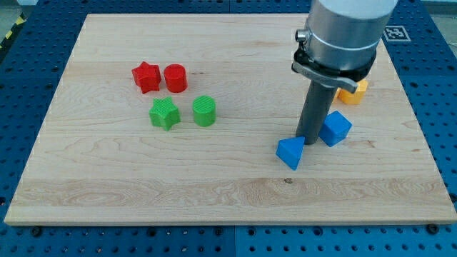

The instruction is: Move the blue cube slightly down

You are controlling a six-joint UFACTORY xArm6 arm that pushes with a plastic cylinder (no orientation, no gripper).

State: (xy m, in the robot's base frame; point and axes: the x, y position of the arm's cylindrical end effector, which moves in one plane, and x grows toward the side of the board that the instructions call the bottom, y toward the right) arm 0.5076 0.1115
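The blue cube [335,128] lies on the wooden board [143,178] at the view's right of centre. A blue triangular block [290,152] lies just to its lower left. My tip [309,140] stands between the two, touching or nearly touching the cube's left side and the triangular block's upper right corner. The dark rod rises from there into the grey arm body [343,36].
A red star [146,76] and red cylinder [175,78] sit at the upper left, with a green star [164,113] and green cylinder [204,111] below them. An orange block [355,91] is partly hidden behind the arm, above the blue cube.
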